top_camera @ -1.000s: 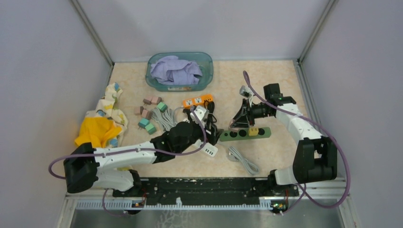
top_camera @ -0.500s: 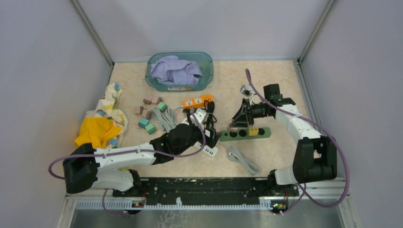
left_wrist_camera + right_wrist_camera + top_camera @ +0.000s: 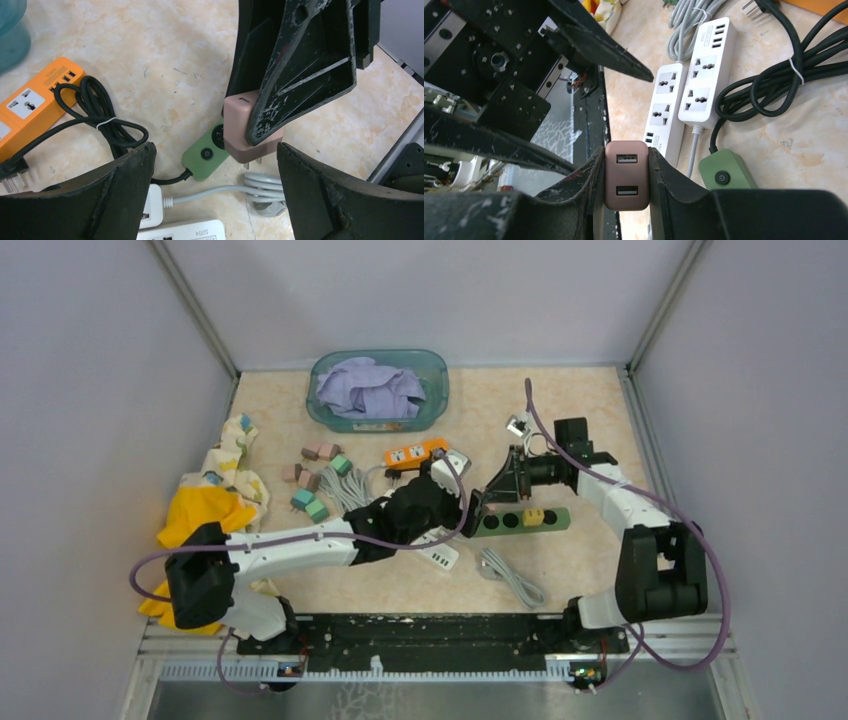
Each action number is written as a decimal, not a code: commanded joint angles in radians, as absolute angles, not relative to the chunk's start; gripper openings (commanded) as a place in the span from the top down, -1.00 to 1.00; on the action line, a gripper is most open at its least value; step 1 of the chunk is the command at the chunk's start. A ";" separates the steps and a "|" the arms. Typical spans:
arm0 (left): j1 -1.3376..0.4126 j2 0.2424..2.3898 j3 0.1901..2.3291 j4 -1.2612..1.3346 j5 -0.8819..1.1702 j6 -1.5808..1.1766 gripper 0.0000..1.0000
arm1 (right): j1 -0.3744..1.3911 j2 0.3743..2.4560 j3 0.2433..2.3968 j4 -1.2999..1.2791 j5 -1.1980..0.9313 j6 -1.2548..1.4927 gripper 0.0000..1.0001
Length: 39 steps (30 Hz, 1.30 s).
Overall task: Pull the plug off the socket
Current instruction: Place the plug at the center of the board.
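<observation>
- Reaching further across the table than a second ago, the left arm (image 3: 300, 545) has swung right, and its gripper is now well above the left end of the green power strip (image 3: 520, 521); the right arm has barely shifted.
- At the far left of the left wrist view lie an orange power strip (image 3: 30, 105) and a coiled black cord (image 3: 107, 125). Both are clear of the work.
- The left gripper (image 3: 215, 152) has its fingers spread wide and holds nothing. They are well above the green strip, open toward the pink plug.
- The green strip's long axis runs left to right in the top view, slightly tilted, with a yellow plug (image 3: 534, 517) seated further right.
- The pink plug (image 3: 626, 182) stands over the strip's left end, just right of the switch. Its metal prongs (image 3: 257, 161) show below the body, so it looks free of the socket.
- The right gripper (image 3: 625, 155) is clamped on the pink plug, one finger on each flat side.
- The pull runs up and away from the strip's face, across its long axis. The right arm has the plug, and the left is the one placed to take hold of it too.
</observation>
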<state>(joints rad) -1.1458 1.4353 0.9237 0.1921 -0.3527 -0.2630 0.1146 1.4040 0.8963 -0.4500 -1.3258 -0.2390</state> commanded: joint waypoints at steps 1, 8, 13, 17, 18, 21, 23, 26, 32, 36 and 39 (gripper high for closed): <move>-1.154 1.480 1.006 0.113 -0.345 -0.310 -0.87 | 0.109 1.417 0.900 -0.360 -1.334 -0.151 1.00; -1.177 1.583 1.137 -0.010 -0.460 -0.389 -0.75 | 0.109 1.439 0.902 -0.352 -1.335 -0.124 1.00; -1.186 1.692 1.254 -0.115 -0.488 -0.424 -0.54 | 0.109 1.442 0.900 -0.347 -1.333 -0.115 0.99; -1.190 1.739 1.302 -0.138 -0.490 -0.424 -0.30 | 0.108 1.448 0.900 -0.348 -1.330 -0.112 0.96; -1.190 1.747 1.310 -0.144 -0.495 -0.422 -0.22 | 0.109 1.449 0.900 -0.348 -1.330 -0.112 0.95; -1.190 1.758 1.323 -0.150 -0.507 -0.414 0.30 | 0.109 1.451 0.900 -0.349 -1.327 -0.112 0.89; -1.190 1.754 1.317 -0.142 -0.514 -0.400 0.63 | 0.109 1.453 0.903 -0.351 -1.327 -0.113 0.80; -1.190 1.737 1.293 -0.131 -0.533 -0.389 0.79 | 0.109 1.450 0.906 -0.357 -1.330 -0.114 0.49; -1.183 1.643 1.142 -0.035 -0.504 -0.348 0.86 | 0.108 1.440 0.952 -0.456 -1.313 -0.222 -0.32; -1.155 1.530 0.988 0.024 -0.465 -0.370 0.91 | 0.092 1.426 0.974 -0.508 -1.289 -0.283 -0.47; -1.116 1.423 0.851 0.057 -0.402 -0.373 0.98 | 0.083 1.414 0.978 -0.523 -1.240 -0.315 -0.47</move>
